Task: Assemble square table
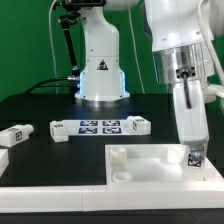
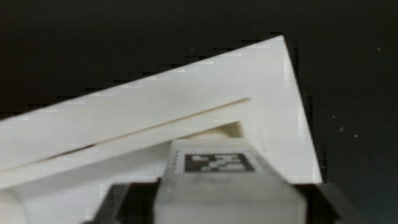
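Observation:
The square table's white panel (image 1: 150, 166) lies on the black table at the front. My gripper (image 1: 192, 150) points straight down over the panel's corner on the exterior view's right. It is shut on a white leg post (image 1: 194, 155) with a black-and-white tag, held upright at that corner. In the wrist view the leg post (image 2: 217, 165) sits between my dark fingers (image 2: 128, 202), with the panel's corner (image 2: 222, 95) and its recess just beyond it. I cannot tell whether the post touches the panel. More tagged leg posts (image 1: 15, 134) lie on the exterior view's left.
The marker board (image 1: 100, 126) lies behind the panel, with small white tagged posts at its ends (image 1: 57, 130) (image 1: 137, 124). The robot's white base (image 1: 100, 70) stands at the back. A long white border bar (image 1: 50, 178) runs along the front left.

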{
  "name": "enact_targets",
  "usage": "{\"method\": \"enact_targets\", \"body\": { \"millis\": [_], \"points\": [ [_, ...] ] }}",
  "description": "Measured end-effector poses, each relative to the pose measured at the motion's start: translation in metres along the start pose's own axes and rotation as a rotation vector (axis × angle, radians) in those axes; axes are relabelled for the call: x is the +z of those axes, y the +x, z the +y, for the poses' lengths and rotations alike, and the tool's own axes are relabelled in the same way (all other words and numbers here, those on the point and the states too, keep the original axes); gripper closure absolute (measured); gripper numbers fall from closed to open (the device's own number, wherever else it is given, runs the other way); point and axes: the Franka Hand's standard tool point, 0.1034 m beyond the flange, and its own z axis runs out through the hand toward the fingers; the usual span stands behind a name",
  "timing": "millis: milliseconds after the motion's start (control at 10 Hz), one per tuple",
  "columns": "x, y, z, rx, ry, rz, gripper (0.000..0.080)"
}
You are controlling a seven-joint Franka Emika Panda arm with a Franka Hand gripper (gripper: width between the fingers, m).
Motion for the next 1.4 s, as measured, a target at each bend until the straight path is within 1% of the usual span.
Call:
{"method": "enact_targets", "body": {
  "millis": [100,200,300,400,700,800,900,1000,1200,1300,1400],
  "points": [
    [-0.0002,-0.0045,-0.0005,-0.213,-0.001,0.023,0.0339],
    [0.0001,-0.0076,-0.0025,-0.418,-0.004,0.038,0.0212],
    [0.0011,-0.0086,-0.0007,-0.545,-0.028,0.038,0.0212],
    [0.0009,-0.0079,-0.0018,-0.602,-0.024,0.039,0.0161],
    [0.0007,-0.0068,-0.0021,-0.795,-0.032,0.04,0.0152],
    [-0.0028,-0.0064,-0.005,-1.011,-0.066,0.068,0.0151],
    [-0.004,-0.0062,-0.0075,-1.153,-0.077,0.074,0.0151],
    [-0.0029,-0.0051,-0.0069,-1.238,-0.083,0.072,0.0151],
    [-0.0027,-0.0053,-0.007,-1.226,-0.081,0.072,0.0151],
    [-0.0026,-0.0053,-0.0069,-1.21,-0.081,0.073,0.0264],
    [-0.0022,-0.0026,-0.0065,-1.209,-0.084,0.074,0.0411]
  ]
}}
